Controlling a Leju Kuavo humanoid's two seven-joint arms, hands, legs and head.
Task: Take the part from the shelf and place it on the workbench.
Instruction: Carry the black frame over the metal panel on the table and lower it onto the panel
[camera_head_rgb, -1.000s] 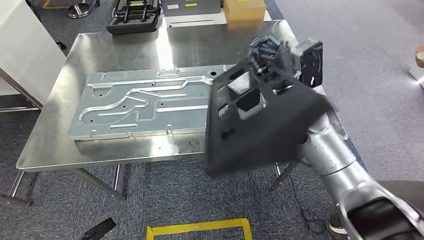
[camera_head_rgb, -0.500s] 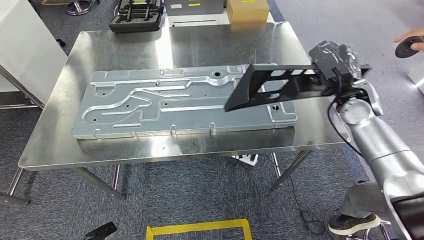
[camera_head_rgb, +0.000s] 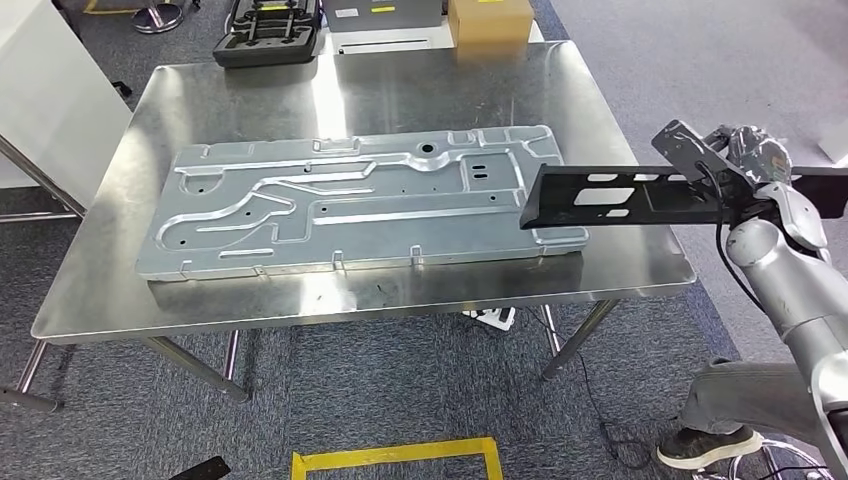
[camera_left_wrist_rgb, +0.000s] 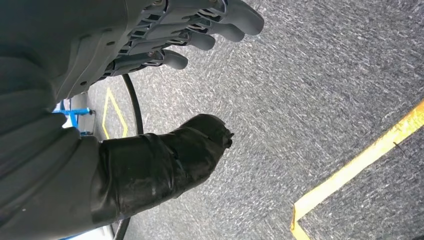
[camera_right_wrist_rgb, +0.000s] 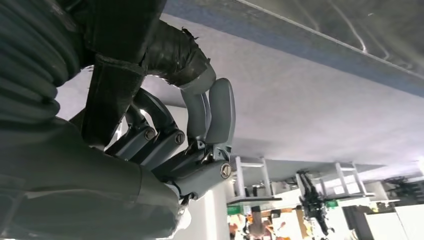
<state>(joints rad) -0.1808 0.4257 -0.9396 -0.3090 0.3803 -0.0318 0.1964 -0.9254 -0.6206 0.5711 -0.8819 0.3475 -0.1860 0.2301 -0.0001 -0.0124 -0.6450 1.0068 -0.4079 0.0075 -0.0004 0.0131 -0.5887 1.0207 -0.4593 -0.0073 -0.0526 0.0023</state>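
Note:
The part (camera_head_rgb: 620, 195) is a long flat black panel with cut-out slots. It hangs level above the right end of the steel workbench (camera_head_rgb: 400, 90), its left end over the corner of a large stamped silver panel (camera_head_rgb: 350, 210). My right hand (camera_head_rgb: 745, 160) grips the part near its middle, out past the bench's right edge. In the right wrist view the right hand (camera_right_wrist_rgb: 190, 130) has its fingers curled round the part's black edge (camera_right_wrist_rgb: 115, 95). My left hand (camera_left_wrist_rgb: 165, 35) hangs over grey carpet, fingers apart, holding nothing.
A black foam tray (camera_head_rgb: 268, 30) and a cardboard box (camera_head_rgb: 488, 18) sit beyond the bench's far edge. A white cabinet (camera_head_rgb: 45, 100) stands at the left. Yellow floor tape (camera_head_rgb: 400, 458) runs below the bench. A person's shoe (camera_head_rgb: 715, 440) is at lower right.
My right arm swung the part rightward and levelled it from a steep tilt close to the camera to flat over the bench's right end. A person's hand at upper right has left the picture.

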